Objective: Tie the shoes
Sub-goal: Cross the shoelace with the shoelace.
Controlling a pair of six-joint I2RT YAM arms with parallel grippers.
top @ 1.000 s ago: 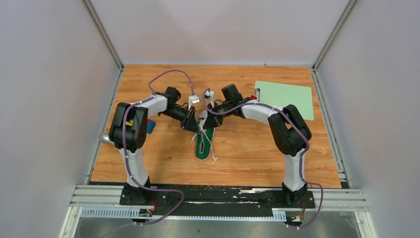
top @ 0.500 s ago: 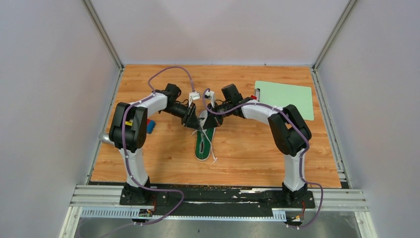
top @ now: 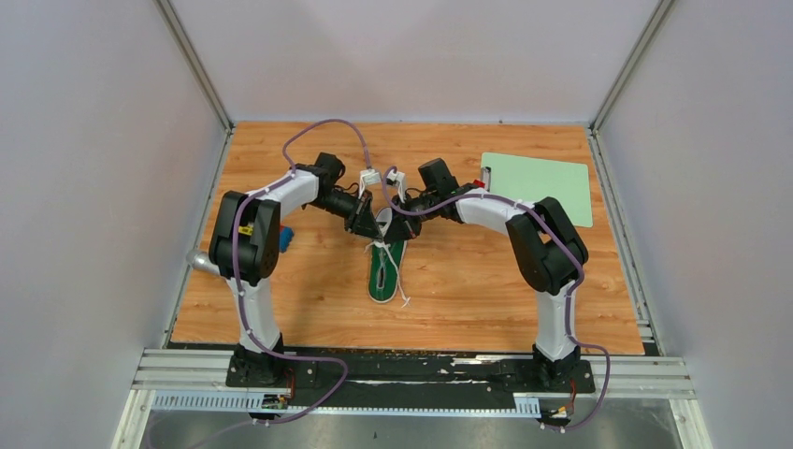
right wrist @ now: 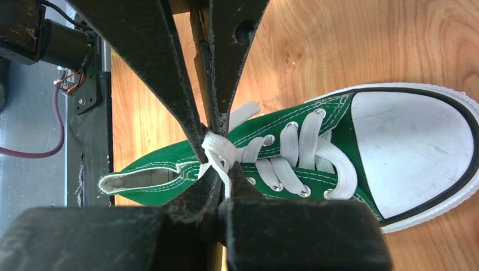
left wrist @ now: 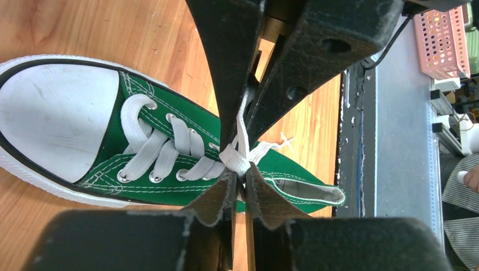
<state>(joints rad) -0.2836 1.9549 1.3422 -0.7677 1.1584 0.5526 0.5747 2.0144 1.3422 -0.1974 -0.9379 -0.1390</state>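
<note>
A green sneaker [top: 384, 273] with a white toe cap [left wrist: 56, 110] lies in the middle of the table, toe pointing away from the arm bases. Both grippers meet over its laces near the tongue. My left gripper [left wrist: 242, 176] has its jaws drawn almost together, the tips pinching the white lace knot [left wrist: 236, 161]. Opposite it, my right gripper [right wrist: 227, 179] is shut on a lace strand [right wrist: 221, 152] that runs down between its fingers. In the top view the left gripper [top: 371, 227] and right gripper [top: 398, 227] nearly touch. A loose lace end [top: 402, 292] trails over the shoe's right side.
A pale green mat [top: 538, 185] lies at the back right with a small red thing [top: 480, 183] at its left edge. A blue object [top: 285, 237] and a silver one [top: 198, 260] sit beside the left arm. Walls enclose three sides.
My left gripper has shifted slightly farther back and up, and its jaws have narrowed onto the lace knot. The right arm and the shoe have stayed put.
</note>
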